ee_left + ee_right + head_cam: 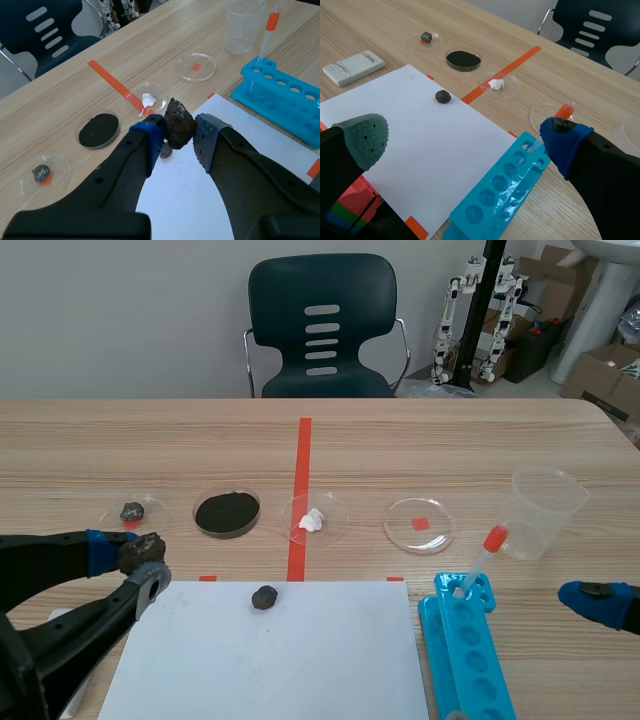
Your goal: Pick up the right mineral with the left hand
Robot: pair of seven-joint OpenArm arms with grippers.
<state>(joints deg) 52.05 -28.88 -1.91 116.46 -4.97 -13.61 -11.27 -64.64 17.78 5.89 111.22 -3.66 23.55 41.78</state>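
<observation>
Brownish rough rock (180,126) sits pinched between the pads of the left gripper (179,134), fingers closed on its flanks. It is apparently clear of the white paper (270,660), though height is hard to judge. Hold is at the pad tips: steady pressure, straight lift, no tilting. Smaller dark stone (264,597) lies on the paper nearby.

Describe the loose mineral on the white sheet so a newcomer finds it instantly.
Find the white sheet nearest the robot. Close to its far edge, left of the orange-red tape line, lies a small dark rounded mineral. Unlike the grey stone in its petri dish and the larger rock in the left gripper, it lies bare on paper.
</observation>
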